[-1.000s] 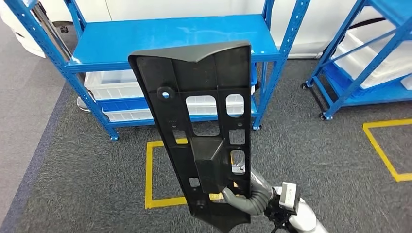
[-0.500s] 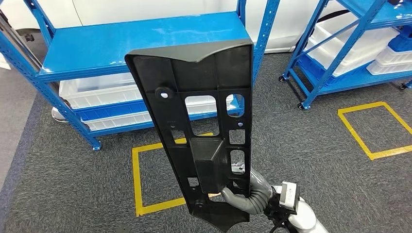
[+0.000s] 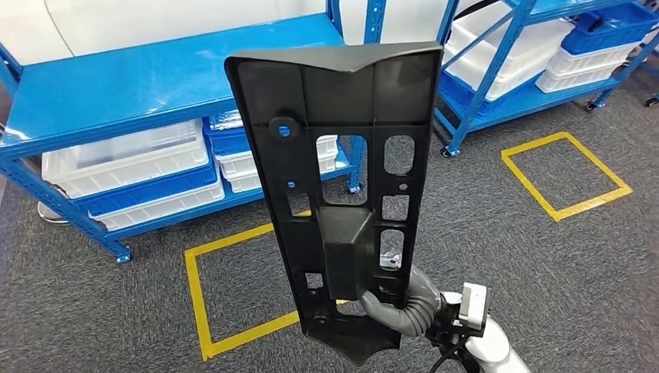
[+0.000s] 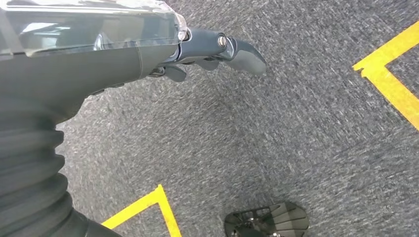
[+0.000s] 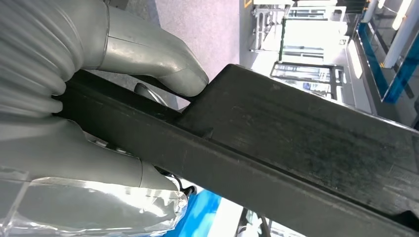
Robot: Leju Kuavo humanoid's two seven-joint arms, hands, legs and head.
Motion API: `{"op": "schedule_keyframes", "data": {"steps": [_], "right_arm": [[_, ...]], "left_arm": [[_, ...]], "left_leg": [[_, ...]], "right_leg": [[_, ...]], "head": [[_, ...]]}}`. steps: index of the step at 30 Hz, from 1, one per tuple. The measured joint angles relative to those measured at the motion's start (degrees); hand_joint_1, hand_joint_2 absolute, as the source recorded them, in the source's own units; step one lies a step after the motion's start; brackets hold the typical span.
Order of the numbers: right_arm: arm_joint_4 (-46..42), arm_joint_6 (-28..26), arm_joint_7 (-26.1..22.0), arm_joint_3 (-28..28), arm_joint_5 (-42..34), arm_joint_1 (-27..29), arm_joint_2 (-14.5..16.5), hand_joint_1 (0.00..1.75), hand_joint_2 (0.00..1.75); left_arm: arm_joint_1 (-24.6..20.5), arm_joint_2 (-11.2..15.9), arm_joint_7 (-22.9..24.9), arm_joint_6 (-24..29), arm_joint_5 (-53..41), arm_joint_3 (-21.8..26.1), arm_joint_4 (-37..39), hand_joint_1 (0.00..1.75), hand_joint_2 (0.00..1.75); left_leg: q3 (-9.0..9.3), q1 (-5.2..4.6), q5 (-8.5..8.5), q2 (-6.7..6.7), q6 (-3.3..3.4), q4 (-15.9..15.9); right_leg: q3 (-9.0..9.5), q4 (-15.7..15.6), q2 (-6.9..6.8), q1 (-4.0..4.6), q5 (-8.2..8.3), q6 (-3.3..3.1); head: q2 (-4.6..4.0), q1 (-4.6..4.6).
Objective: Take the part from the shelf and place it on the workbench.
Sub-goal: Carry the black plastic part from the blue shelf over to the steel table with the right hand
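— Head view first: where's the part (image 3: 342, 194)?

— Up in the air, standing nearly upright in front of the blue shelf (image 3: 155, 85), a long black plastic panel with ribs and cut-out windows. The right hand (image 3: 400, 307) grips it near its lower end, grey thumb wrapped round the edge, silver forearm coming up from the bottom right corner.

— Anything hidden?

— The fingers behind the panel are covered by it, but its lowest tip is just inside the frame. White bins (image 3: 124, 159) sit on the lower shelf, a second rack (image 3: 528, 85) stands to the right, and yellow tape squares (image 3: 202, 295) mark the grey carpet. No writing I can read.

— Left wrist view?

— The left hand (image 4: 217, 49) hangs over the carpet (image 4: 296, 128) holding nothing, dark fingers extended at the end of the grey cover. Yellow tape (image 4: 390, 79) crosses the floor.

— And the right wrist view?

— Very close. The right hand (image 5: 123, 118) clamps the part's (image 5: 296, 148) dark edge, thumb (image 5: 163, 64) on one face, fingers under the other. The background is bright and blurred; no labels legible.
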Motion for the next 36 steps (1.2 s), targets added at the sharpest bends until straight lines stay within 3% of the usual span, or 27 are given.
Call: {"op": "schedule_keyframes", "data": {"steps": [2, 4, 5, 6, 8, 10, 12, 14, 15, 17, 19, 21, 22, 23, 25, 27, 29, 30, 32, 34, 36], "right_arm": [[0.0, 0.3, -0.2, 0.0, 0.0, 0.0, 0.1, 1.75, 1.75], [-0.2, 0.0, -1.0, -0.1, 0.0, 0.9, 0.2, 1.75, 1.75], [-0.4, -0.2, -1.5, -0.3, 0.0, 1.8, 0.2, 1.75, 1.75], [-0.7, -0.4, -2.1, -0.6, 0.1, 2.8, 0.2, 1.75, 1.75], [-1.4, -0.7, -2.8, -1.2, 0.2, 4.2, 0.1, 1.75, 1.75], [-2.1, -0.6, -3.2, -1.7, 0.2, 5.0, 0.0, 1.75, 1.75], [-2.8, -0.5, -3.3, -2.3, 0.3, 5.8, 0.0, 1.75, 1.75], [-3.3, -0.1, -3.3, -3.0, 0.5, 6.7, 0.0, 1.75, 1.75], [-3.6, 0.1, -3.3, -3.3, 0.7, 7.2, 0.0, 1.75, 1.75], [-4.1, 0.4, -3.3, -4.0, 1.0, 8.0, 0.0, 1.75, 1.75], [-4.4, 0.5, -3.3, -4.3, 1.1, 8.5, 0.0, 1.75, 1.75], [-4.4, 0.5, -3.3, -4.5, 1.1, 9.3, 0.0, 1.75, 1.75], [-4.4, 0.5, -3.3, -4.7, 1.1, 9.7, 0.0, 1.75, 1.75], [-4.5, 0.6, -3.3, -4.8, 1.1, 10.1, 0.0, 1.75, 1.75], [-4.7, 0.5, -3.3, -5.1, 1.1, 10.6, 0.0, 1.75, 1.75], [-5.1, 0.4, -3.3, -5.4, 1.0, 11.3, 0.1, 1.75, 1.75], [-5.4, 0.4, -3.3, -5.5, 1.0, 12.4, 0.2, 1.75, 1.75], [-5.5, 0.4, -3.4, -5.5, 0.9, 13.0, 0.3, 1.75, 1.75], [-5.6, 0.4, -3.5, -5.6, 0.7, 13.7, 0.6, 1.75, 1.75], [-5.6, 0.4, -3.8, -5.6, 0.2, 14.3, 1.0, 1.75, 1.75], [-5.5, 0.3, -4.2, -5.6, -0.4, 14.9, 1.2, 1.75, 1.75]], "left_arm": [[0.2, 0.0, -0.1, 0.6, 0.1, 0.1, 0.0, 0.00, 1.75], [0.5, 0.0, -0.2, 1.2, 0.0, 0.2, 0.0, 0.00, 1.75], [0.6, 0.1, -0.3, 1.4, -0.2, 0.2, 0.0, 0.00, 1.75], [0.7, 0.1, -0.3, 1.5, -0.4, 0.2, 0.0, 0.00, 1.75], [0.7, 0.3, -0.3, 1.6, -0.7, 0.2, 0.0, 0.00, 1.75], [0.6, 0.4, -0.3, 1.8, -0.8, 0.2, 0.0, 0.00, 1.75], [0.5, 0.5, -0.3, 2.0, -0.8, 0.2, 0.0, 0.00, 1.75], [0.4, 0.6, -0.5, 2.3, -0.8, 0.2, 0.0, 0.00, 1.75], [0.4, 0.6, -0.6, 2.5, -0.6, 0.3, 0.0, 0.00, 1.75], [0.3, 0.7, -0.9, 2.9, -0.2, 0.4, 0.0, 0.00, 1.75], [0.4, 0.9, -1.0, 3.2, 0.1, 0.6, 0.0, 0.00, 1.75], [0.6, 1.1, -1.1, 3.4, 0.3, 0.9, 0.0, 0.00, 1.75], [0.6, 1.3, -1.1, 3.4, 0.4, 1.0, 0.0, 0.00, 1.75], [0.7, 1.3, -1.1, 3.4, 0.4, 1.1, 0.0, 0.00, 1.75], [0.7, 1.4, -1.1, 3.4, 0.2, 1.1, 0.0, 0.00, 1.75], [0.7, 1.5, -1.1, 3.4, -0.1, 1.1, 0.0, 0.00, 1.75], [0.8, 1.7, -1.0, 3.4, -0.6, 1.1, 0.0, 0.00, 1.75], [0.8, 1.8, -0.9, 3.4, -0.8, 1.1, 0.0, 0.00, 1.75], [0.9, 2.2, -0.6, 3.4, -1.4, 1.0, 0.0, 0.00, 1.75], [1.2, 2.6, 0.3, 3.3, -2.0, 0.9, 0.0, 0.00, 1.75], [1.7, 3.1, 2.1, 3.0, -2.7, 0.7, 0.0, 0.00, 1.75]], "left_leg": [[-1.83, 0.11, -2.89, -2.06, -0.32, 4.5], [-5.38, 0.13, -6.49, -3.73, -0.48, 12.2], [-6.84, 0.13, -7.31, -3.97, -0.56, 15.1], [-7.53, 0.14, -7.08, -4.05, -0.60, 16.2], [-5.95, 0.25, -3.66, -4.35, -0.58, 12.2], [-2.73, 0.56, -0.09, -6.31, -0.40, 4.7], [-1.20, 0.72, 0.63, -7.85, -0.03, 1.2], [-1.08, 0.63, 0.47, -7.25, 0.59, 0.9], [-1.01, 0.64, 0.60, -6.73, 0.95, 0.8], [-0.89, 0.76, 0.83, -5.57, 1.61, 0.4], [-0.88, 0.58, 0.80, -4.32, 1.92, 0.4], [-0.87, 0.44, 0.70, -3.10, 1.96, 0.4], [-0.82, 0.39, 0.63, -2.54, 1.95, 0.4], [-0.70, 0.34, 0.53, -1.99, 1.90, 0.4], [-0.39, 0.13, 0.28, -1.06, 1.64, 0.4], [-0.17, -0.04, 0.07, -0.29, 1.14, 0.4], [0.17, -0.09, -0.03, 0.51, 0.51, 0.1], [0.35, -0.06, -0.28, 0.39, 0.19, 0.1], [-0.39, -0.01, -2.25, -1.37, -0.31, 2.6], [-3.41, 0.07, -5.95, -3.44, -0.50, 9.5], [-6.23, 0.08, -7.76, -3.99, -0.61, 15.4]], "right_leg": [[0.29, -0.5, 0.81, -0.37, 0.28, -0.69], [0.33, -0.5, 1.73, -0.30, 0.28, -1.01], [0.35, -0.4, 2.25, -0.27, 0.24, -1.03], [0.36, -0.4, 2.82, -0.26, 0.20, -1.02], [0.39, -0.1, 4.14, -0.31, 0.04, -0.83], [0.17, 0.6, 5.56, -0.29, -0.28, -0.35], [-0.44, 1.3, 6.70, -0.24, -0.42, 0.37], [-0.91, 1.4, 7.65, -0.36, -0.26, 1.09], [-1.10, 1.7, 7.28, -0.38, -0.45, 1.40], [-2.65, 5.1, 4.90, -0.35, -2.55, 1.96], [-6.12, 12.4, 2.43, -0.46, -6.17, 2.40], [-8.58, 17.5, 1.80, -0.65, -7.56, 2.55], [-8.24, 16.8, 1.64, -0.68, -6.63, 2.47], [-6.76, 14.0, 1.32, -0.66, -4.87, 2.26], [-2.46, 5.8, -0.51, -0.17, -1.64, 1.43], [-0.39, 1.6, -1.79, 0.51, -0.82, 0.57], [-0.35, 1.1, -1.08, 0.72, -0.85, -0.01], [-0.18, 0.8, -0.60, 0.57, -0.69, -0.28], [0.22, 0.0, 0.39, 0.15, -0.29, -0.89], [0.33, -0.2, 1.48, 0.02, -0.16, -1.27], [0.34, -0.1, 2.83, 0.10, -0.18, -1.41]], "head": [[0.00, 0.00], [-0.01, 0.00], [0.00, 0.00], [0.00, 0.00], [0.00, 0.00], [0.00, 0.00], [0.00, -0.01], [-0.01, -0.01], [-0.01, -0.01], [0.00, 0.00], [-0.01, 0.00], [0.00, 0.00], [0.00, 0.00], [0.00, 0.00], [0.00, 0.00], [0.01, 0.00], [0.01, 0.00], [0.01, 0.00], [0.01, 0.00], [0.01, 0.00], [0.01, 0.00]]}}
